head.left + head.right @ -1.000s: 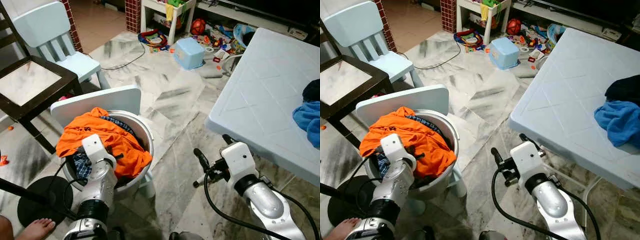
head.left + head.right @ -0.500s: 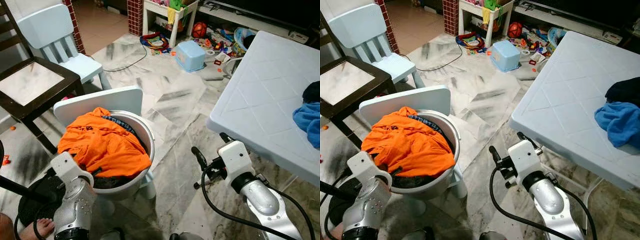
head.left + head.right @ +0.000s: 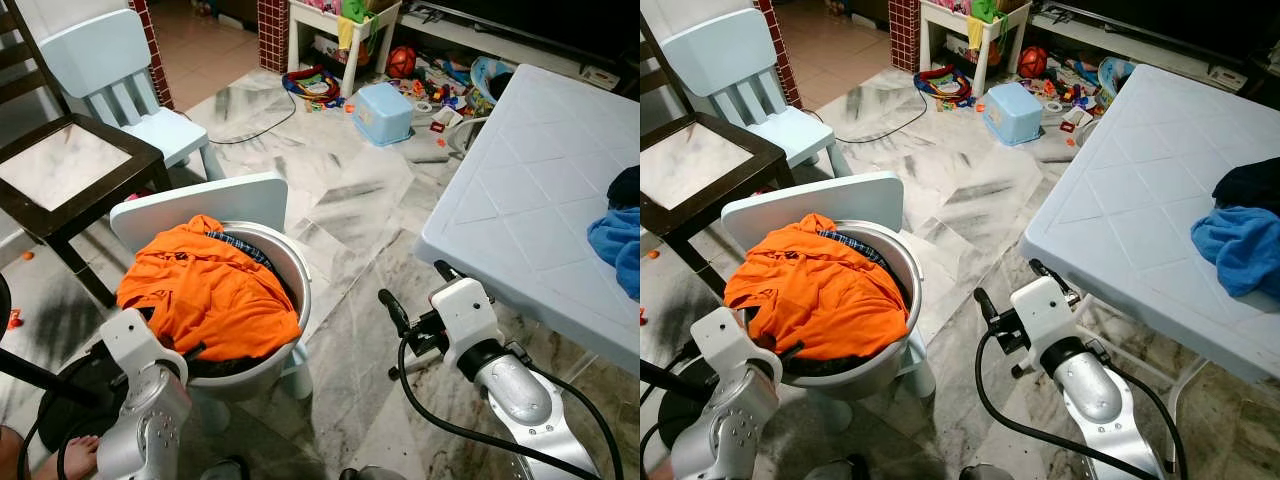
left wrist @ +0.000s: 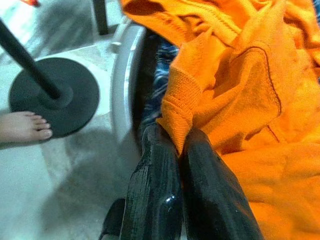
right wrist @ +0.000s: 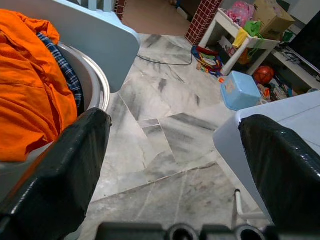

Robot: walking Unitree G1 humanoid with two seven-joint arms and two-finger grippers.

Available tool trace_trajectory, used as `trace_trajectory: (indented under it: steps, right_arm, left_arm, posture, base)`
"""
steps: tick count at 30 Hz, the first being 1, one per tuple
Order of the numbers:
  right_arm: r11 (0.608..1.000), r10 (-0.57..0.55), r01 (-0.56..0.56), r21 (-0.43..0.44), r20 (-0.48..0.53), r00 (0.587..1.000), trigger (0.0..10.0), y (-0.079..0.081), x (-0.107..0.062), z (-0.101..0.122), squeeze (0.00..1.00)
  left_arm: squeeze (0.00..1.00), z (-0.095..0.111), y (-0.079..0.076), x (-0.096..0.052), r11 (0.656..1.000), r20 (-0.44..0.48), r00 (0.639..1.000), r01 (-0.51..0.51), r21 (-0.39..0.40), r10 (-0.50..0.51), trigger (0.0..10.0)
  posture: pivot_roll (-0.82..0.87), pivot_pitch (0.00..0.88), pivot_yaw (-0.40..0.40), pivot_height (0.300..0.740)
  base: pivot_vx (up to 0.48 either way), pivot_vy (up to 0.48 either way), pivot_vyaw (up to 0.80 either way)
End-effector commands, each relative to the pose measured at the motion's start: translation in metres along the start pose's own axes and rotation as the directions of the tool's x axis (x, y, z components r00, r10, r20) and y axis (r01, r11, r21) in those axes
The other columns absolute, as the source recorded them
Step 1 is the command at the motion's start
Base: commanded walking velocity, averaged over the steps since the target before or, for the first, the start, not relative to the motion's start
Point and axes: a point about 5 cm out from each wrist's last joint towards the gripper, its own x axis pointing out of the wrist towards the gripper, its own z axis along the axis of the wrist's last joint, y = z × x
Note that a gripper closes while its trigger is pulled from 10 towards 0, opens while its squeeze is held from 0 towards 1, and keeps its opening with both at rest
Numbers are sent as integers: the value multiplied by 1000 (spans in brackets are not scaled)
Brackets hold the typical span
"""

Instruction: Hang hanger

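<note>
Left gripper (image 4: 179,145) sits at the near rim of the round grey basin (image 3: 292,268), its two black fingers (image 4: 155,185) pressed together and pinching a fold of the orange shirt (image 3: 205,290); the wrist view shows the cloth edge caught right between the tips. The shirt lies heaped over the top of the basin, covering most of it, with a blue checked garment (image 3: 240,248) showing underneath toward the far side and down the inner wall. The basin rests on a small light-blue stool (image 3: 200,200) whose backrest stands up behind it. Right gripper (image 5: 172,150) hangs low over the marble floor (image 3: 340,210), between the basin and the white table (image 3: 520,200), fingers spread wide apart and holding nothing. A hanger cannot be made out in any view; the only task-related thing in contact is the orange shirt in the left fingers. On the table near its right edge lie a blue cloth (image 3: 618,245) and a dark cloth (image 3: 625,185) just beside it, touching. A dark wooden chair (image 3: 60,180) stands left of the stool, with a light-blue child's chair (image 3: 110,80) behind it. A black round stand base (image 4: 52,95) with a pole sits on the floor next to the basin, and a person's bare foot (image 4: 22,129) rests against its edge. Toys and a blue tub (image 3: 382,108) are scattered on the far floor.
</note>
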Motion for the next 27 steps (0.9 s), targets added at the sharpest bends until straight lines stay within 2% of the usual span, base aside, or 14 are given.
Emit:
trace_trajectory:
  steps: [1, 4, 5, 6, 7, 10, 11, 12, 13, 18, 19, 24, 26, 27]
  right_arm:
    - [1000, 1, -1, -7, -7, 1000, 10000, -1, -1, -2, 0]
    - [1000, 3, -3, -7, -7, 1000, 10000, -1, -1, -3, 0]
    - [1000, 3, -3, -7, -7, 1000, 10000, -1, -1, -3, 0]
    - [1000, 4, -4, -6, -7, 1000, 10000, -1, 0, -3, 0]
    - [1000, 5, -5, -5, -6, 1000, 10000, 0, 0, -3, 0]
    - [1000, 10, -10, -2, -3, 1000, 10000, 1, 3, -4, 0]
    - [1000, 12, -12, -1, -3, 1000, 10000, 2, 3, -4, 0]
    - [1000, 13, -13, 0, -2, 1000, 10000, 3, 4, -4, 0]
    - [1000, 16, -16, 2, -1, 1000, 10000, 4, 5, -4, 0]
    - [1000, 24, -24, 6, 6, 1000, 10000, 7, 8, -4, 0]
    - [1000, 24, -24, 5, 8, 1000, 10000, 7, 8, -4, 0]
    - [1000, 19, -19, 3, 5, 1000, 10000, 4, 9, -7, 0]
    - [1000, 20, -20, 4, 7, 1000, 10000, 5, 11, -7, 0]
    - [1000, 26, -26, 5, 10, 1000, 10000, 7, 12, -6, 0]
  left_arm:
    - [0, -5, 6, -6, 1000, -34, 999, -19, -6, 18, 0]
    - [0, -13, 14, -15, 999, -62, 998, -20, 37, 22, 0]
    - [0, -15, 15, -16, 999, -70, 997, -23, 37, 25, 5137]
    - [0, -16, 16, -18, 999, -86, 996, -22, 49, 26, 5137]
    - [0, -18, 17, -20, 998, -104, 994, -22, 59, 28, 10000]
    - [0, -21, 18, -26, 996, -148, 989, -6, 93, 19, 10000]
    - [427, -20, 17, -28, 996, -151, 988, 11, 92, 3, 10000]
    - [427, -20, 17, -29, 996, -152, 988, 22, 90, -9, 10000]
    - [1000, -19, 17, -29, 995, -149, 989, 27, 97, -12, 10000]
    - [1000, -17, 13, -33, 985, -170, 984, 74, 155, -47, 10000]
    - [1000, -18, 12, -40, 974, -201, 977, 109, 198, -69, 10000]
    - [1000, -14, 19, -47, 949, -209, 974, 144, 279, -86, 10000]
    - [1000, -1, 13, -45, 968, -131, 986, 133, 212, -107, 10000]
    - [1000, 8, 6, -41, 984, -79, 991, 116, 134, -106, 10000]
  posture:
    - [-124, 110, -67, 740]
    - [-109, 110, -67, 740]
    - [-109, 110, -67, 740]
    - [-101, 111, -66, 740]
    - [-98, 112, -66, 740]
    - [-82, 112, -68, 740]
    - [-82, 112, -68, 740]
    - [-82, 112, -68, 740]
    - [-82, 112, -68, 740]
    - [-65, 111, -64, 740]
    - [-65, 111, -64, 740]
    - [-53, 111, -62, 740]
    - [-44, 110, -64, 740]
    - [-41, 107, -69, 740]
  base:
    - [0, 0, 0]
    - [0, 0, 0]
    - [0, 0, 0]
    - [0, 0, 0]
    - [0, 0, 0]
    - [0, 0, 0]
    - [0, 0, 0]
    - [0, 0, 0]
    - [0, 0, 0]
    - [0, 0, 0]
    - [0, 0, 0]
    - [0, 0, 0]
    - [0, 0, 0]
    - [0, 0, 0]
